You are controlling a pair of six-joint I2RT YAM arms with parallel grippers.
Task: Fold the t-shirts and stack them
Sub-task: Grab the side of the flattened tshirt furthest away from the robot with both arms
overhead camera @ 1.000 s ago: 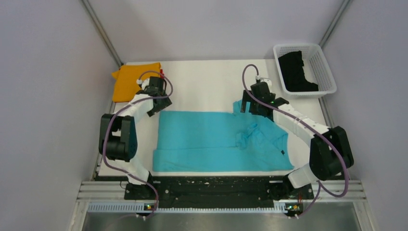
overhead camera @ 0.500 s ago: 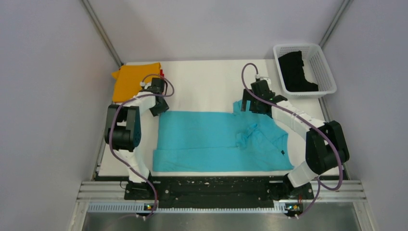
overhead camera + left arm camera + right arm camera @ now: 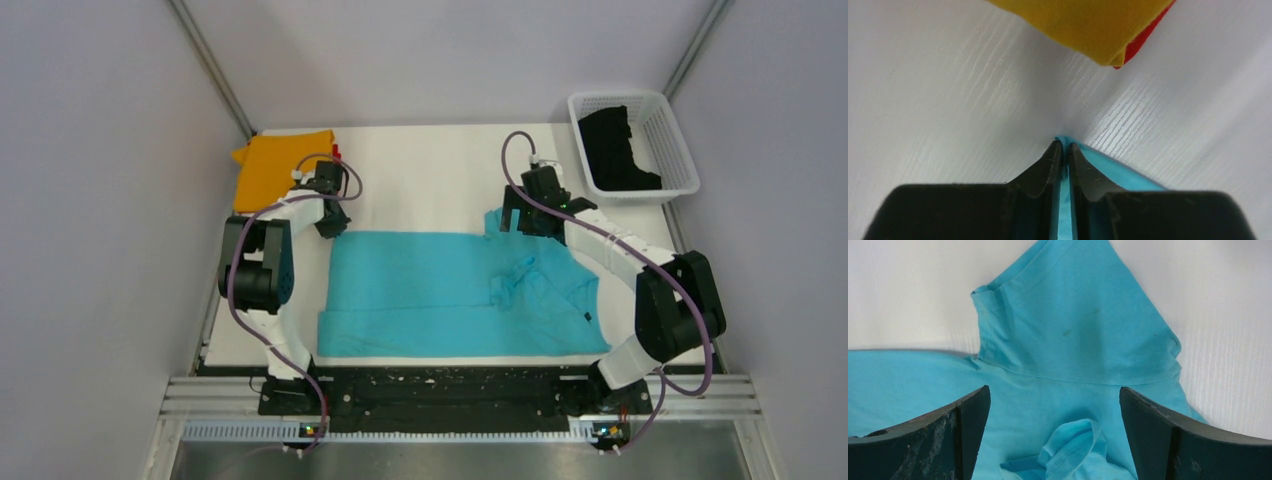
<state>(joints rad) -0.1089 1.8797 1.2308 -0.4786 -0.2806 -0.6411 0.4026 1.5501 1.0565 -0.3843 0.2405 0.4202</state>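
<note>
The turquoise t-shirt [image 3: 440, 290] lies spread on the white table, partly folded, its collar bunched near the middle right. My left gripper [image 3: 331, 229] [image 3: 1063, 145] is at the shirt's far left corner, shut on that edge of turquoise cloth [image 3: 1120, 169]. Over the shirt's far right sleeve [image 3: 1073, 325] my right gripper [image 3: 521, 222] [image 3: 1054, 391] hangs open, with nothing between its fingers. A folded orange t-shirt [image 3: 272, 168] [image 3: 1088, 22] lies at the back left on a red t-shirt [image 3: 337, 153] [image 3: 1149, 34]. The black t-shirt [image 3: 613, 148] is in the basket.
The white mesh basket [image 3: 668, 138] stands at the back right corner. Grey walls close in on both sides. A bare strip of table [image 3: 430, 175] runs behind the turquoise shirt.
My left gripper has closed on the far left corner of the turquoise shirt, and the left arm's elbow drew in. The right arm shifted only slightly and stayed open.
</note>
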